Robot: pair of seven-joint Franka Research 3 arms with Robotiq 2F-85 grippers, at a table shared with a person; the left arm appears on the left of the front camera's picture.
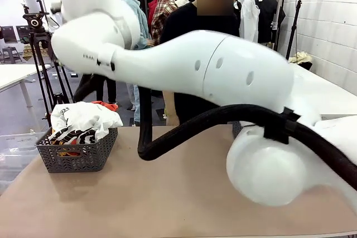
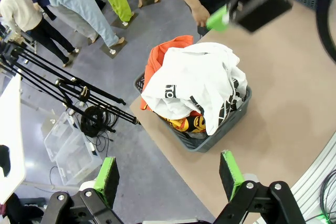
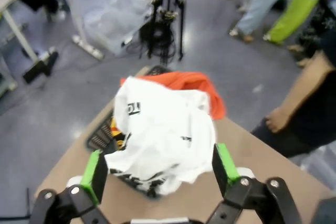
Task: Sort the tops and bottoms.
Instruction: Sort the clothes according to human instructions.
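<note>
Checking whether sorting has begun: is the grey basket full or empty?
Full. The grey basket is heaped above its rim: a white top with black print on top, an orange one behind it.

The dark grey basket [image 1: 78, 157] looks like moulded plastic with a woven, perforated pattern, matt. Heaped in the basket, the white top [image 2: 197, 85] is soft creased cloth with flat black print; under it the orange top [image 2: 165, 51] is matt cloth too. Beneath the basket, the table [image 1: 167, 199] is smooth, matt tan.
</note>
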